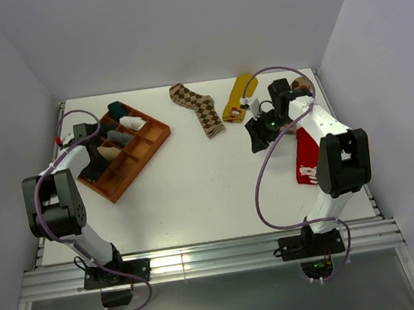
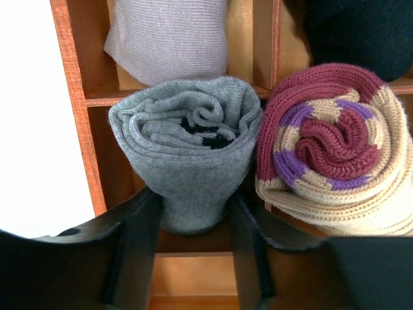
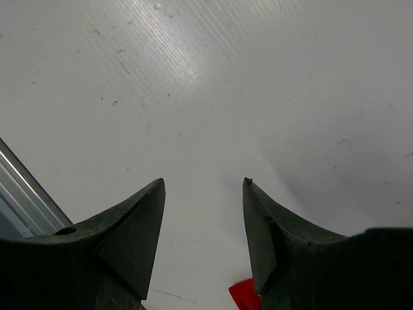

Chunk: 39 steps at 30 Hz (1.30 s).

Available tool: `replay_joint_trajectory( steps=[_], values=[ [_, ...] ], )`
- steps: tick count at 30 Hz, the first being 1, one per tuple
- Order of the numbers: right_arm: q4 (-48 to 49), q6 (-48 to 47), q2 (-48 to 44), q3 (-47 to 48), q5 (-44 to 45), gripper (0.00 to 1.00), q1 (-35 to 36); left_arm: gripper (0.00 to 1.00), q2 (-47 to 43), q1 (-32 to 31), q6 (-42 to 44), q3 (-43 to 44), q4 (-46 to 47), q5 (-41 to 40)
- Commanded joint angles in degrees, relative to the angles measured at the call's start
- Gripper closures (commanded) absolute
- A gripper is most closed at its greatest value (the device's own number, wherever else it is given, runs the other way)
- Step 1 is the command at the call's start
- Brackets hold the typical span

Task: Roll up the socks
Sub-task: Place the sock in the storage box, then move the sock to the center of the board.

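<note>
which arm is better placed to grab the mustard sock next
Right. The right claw is open and close to the mustard sock; the left claw is far off at the orange tray, straddling the rolled grey sock.

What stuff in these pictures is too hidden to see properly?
- Left wrist view: the bottom of the grey rolled sock, behind the fingers of the left gripper; whether they pinch it is unclear.
- Left wrist view: the dark sock, cut off by the top edge.
- Top view: the picture on the red sock, partly covered by the right arm.
</note>
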Motion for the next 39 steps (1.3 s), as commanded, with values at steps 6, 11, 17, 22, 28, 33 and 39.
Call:
replay_joint_trajectory(
  steps=[6,11,17,22,28,33,39],
  values=[
    [0.32,0.49,-1.42,2.23,0.25,0.41,0.42,0.39,-4.55,-0.73,-0.89,3.78,-4.71,2.58],
    [0.41,1.11,-1.42,3.02,1.48,0.41,0.33,0.3,-6.39,-0.73,-0.45,5.19,-6.38,2.32],
    [4.79,6.01,-3.78,1.97,5.94,0.42,-0.54,0.29,-8.41,-0.82,-0.53,5.71,-7.0,2.06],
    [11.22,10.95,-5.73,-1.28,11.84,0.44,-6.6,0.28,-12.71,-1.78,-0.27,8.87,-8.93,0.74],
    [12.27,9.02,-6.34,-8.13,16.05,0.49,-20.12,0.28,-14.92,-7.21,0.78,14.68,-10.51,0.04],
    [12.89,4.19,-7.14,-15.34,19.75,0.49,-24.89,0.29,-16.15,-12.06,1.49,15.56,-8.76,1.61],
    [13.59,3.57,-3.71,-16.58,22.75,0.5,-25.16,0.3,-18.87,-16.37,2.28,13.45,-5.42,4.25]
  ],
)
